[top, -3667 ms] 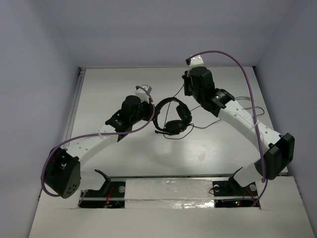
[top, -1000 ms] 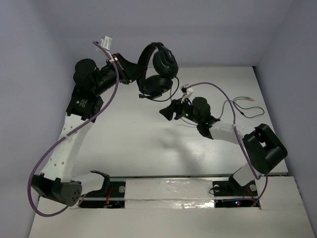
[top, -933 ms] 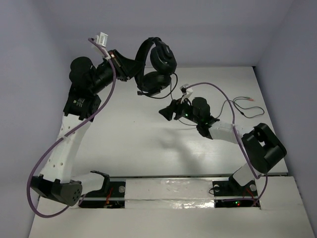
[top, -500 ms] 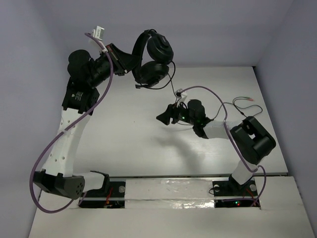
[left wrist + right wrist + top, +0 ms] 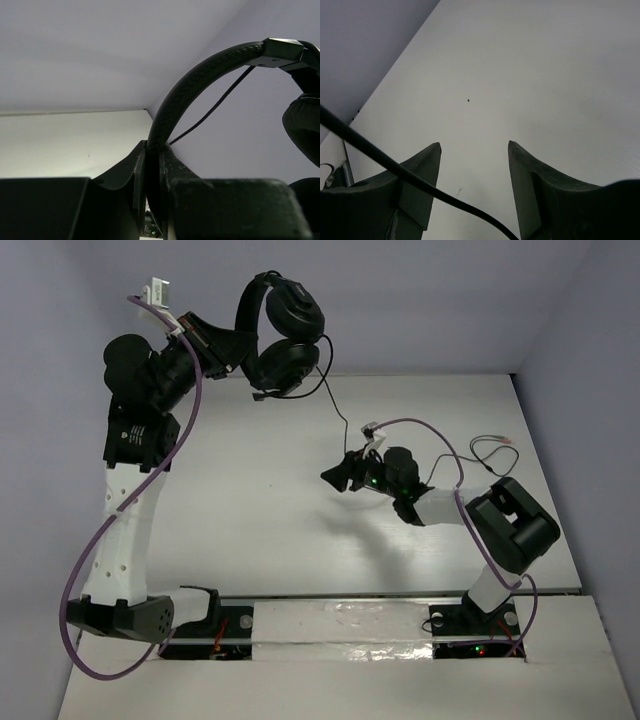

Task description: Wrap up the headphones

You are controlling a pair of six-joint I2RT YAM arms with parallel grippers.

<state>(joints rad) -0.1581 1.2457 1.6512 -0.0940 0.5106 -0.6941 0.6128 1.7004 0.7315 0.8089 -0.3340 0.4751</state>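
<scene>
While the left gripper point(image 5: 232, 348) clamps the headphones point(image 5: 283, 362), their cable point(image 5: 332, 403) dangles.

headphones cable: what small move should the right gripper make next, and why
Probably close the right gripper on the cable: its jaws stand open, the cable runs across one finger into the gap, and the left gripper clamps the headband aloft.

Grained matt headband point(image 5: 197, 80); smooth table point(image 5: 250, 505)
</scene>
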